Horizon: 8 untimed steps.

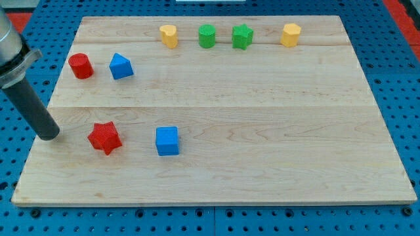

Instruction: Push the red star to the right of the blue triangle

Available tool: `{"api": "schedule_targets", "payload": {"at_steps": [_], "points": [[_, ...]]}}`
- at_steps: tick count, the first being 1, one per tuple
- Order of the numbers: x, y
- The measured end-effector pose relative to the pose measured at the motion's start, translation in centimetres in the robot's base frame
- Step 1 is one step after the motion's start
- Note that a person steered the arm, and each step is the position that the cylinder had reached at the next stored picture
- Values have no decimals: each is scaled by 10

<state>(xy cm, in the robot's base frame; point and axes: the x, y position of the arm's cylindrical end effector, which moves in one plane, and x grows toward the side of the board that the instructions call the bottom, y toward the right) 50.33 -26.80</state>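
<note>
While my tip (49,136) rests on the wooden board (262,164) near its edge at the view's left, the red star (105,137) lies just to the tip's right, close by but apart from it as far as I can see. I have no gripper on this arm, only the dark rod slanting down from the view's upper left, so there is nothing to open or close and nothing is held.

Right of the red star, with a clear gap between them, sits the blue cube (167,141). Both lie in the lower part of the board.

Well above the star, toward the view's top left, is the blue triangle (121,67), and just to its left stands the red cylinder (81,66), near it but not touching. The board to the right of the blue triangle holds no block at that level.

Along the view's top runs a row of four blocks, each apart from the next: a yellow block (169,36) whose shape I cannot quite make out, then a green cylinder (207,36), then a green star (242,37), and farthest right a second yellow block (291,35), which looks six-sided.

Under the board is a blue perforated table (394,85), showing on all sides.
</note>
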Motion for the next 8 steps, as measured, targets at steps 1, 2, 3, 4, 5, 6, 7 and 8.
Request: {"api": "schedule_targets", "payload": {"at_steps": [1,2,3,4,5,6,7,8], "points": [[5,-2],[13,-3],[38,38],[57,75],[40,106],[10,106],[14,99],[-1,95]]}}
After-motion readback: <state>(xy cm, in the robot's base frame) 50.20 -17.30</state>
